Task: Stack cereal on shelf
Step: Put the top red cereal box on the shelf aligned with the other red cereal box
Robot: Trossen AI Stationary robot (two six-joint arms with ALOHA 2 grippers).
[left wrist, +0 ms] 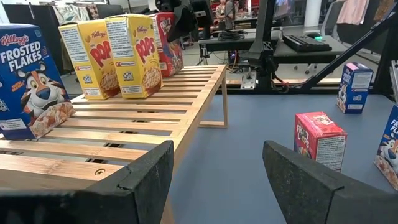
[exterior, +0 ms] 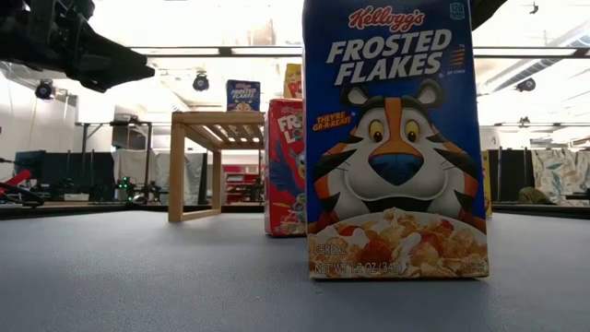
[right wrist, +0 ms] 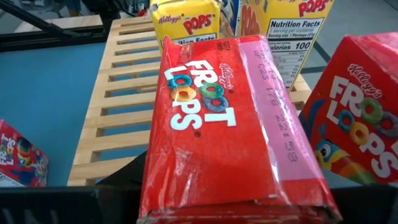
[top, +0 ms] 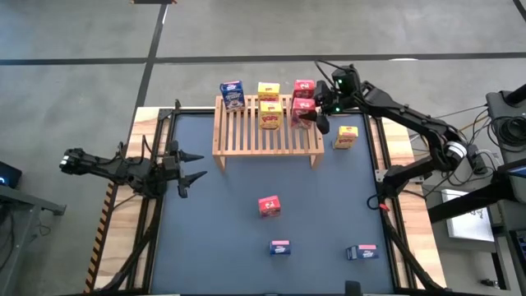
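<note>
The red box [top: 302, 111], pinched in the right gripper [top: 311, 117] over the shelf's [top: 267, 138] far right corner, should be lowered upright beside the other red box [top: 304, 88] there, then released gently; the left gripper [top: 187, 168] waits spread at the counter's left.

Red, yellow, blue cereal boxes [top: 269, 205]; light-wood shelf [top: 267, 138].

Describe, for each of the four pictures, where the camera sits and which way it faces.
High: overhead, steeply down on the shelf and both arms.
Low: tabletop height, level across; blue Frosted Flakes box fills it, an arm upper left.
Left wrist: behind the open left gripper, facing the shelf.
Right wrist: above the right gripper's red Froot Loops box.
Shared: all show the shelf.
</note>
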